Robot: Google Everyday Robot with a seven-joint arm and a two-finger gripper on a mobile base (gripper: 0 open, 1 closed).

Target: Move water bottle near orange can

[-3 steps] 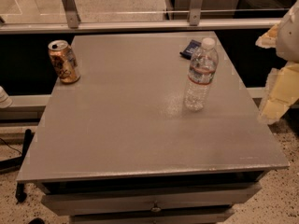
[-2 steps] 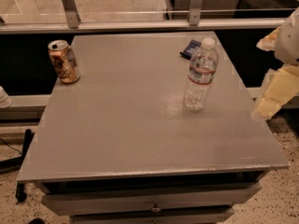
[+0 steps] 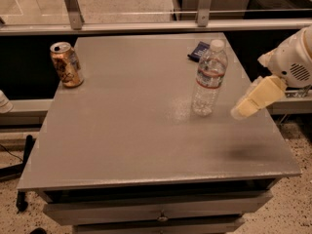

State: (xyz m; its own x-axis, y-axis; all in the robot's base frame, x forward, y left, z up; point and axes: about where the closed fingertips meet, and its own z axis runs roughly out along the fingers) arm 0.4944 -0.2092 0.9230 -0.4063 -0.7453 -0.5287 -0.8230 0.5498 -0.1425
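Observation:
The clear water bottle (image 3: pixel 209 78) with a white cap and a red-banded label stands upright on the right half of the grey table (image 3: pixel 126 130). The orange can (image 3: pixel 66 64) stands upright near the table's far left corner, well apart from the bottle. My gripper (image 3: pixel 242 110) hangs over the table's right side, just right of the bottle and a little lower in the view. It does not touch the bottle and holds nothing.
A small dark blue packet (image 3: pixel 199 50) lies on the table behind the bottle. A railing with metal posts (image 3: pixel 73 9) runs behind the table. The table's right edge lies under my arm (image 3: pixel 292 62). A drawer front (image 3: pixel 161 211) shows below the tabletop.
My gripper has moved left, from beyond the table's right edge to over the table, closer to the bottle. The bottle and the can have not moved.

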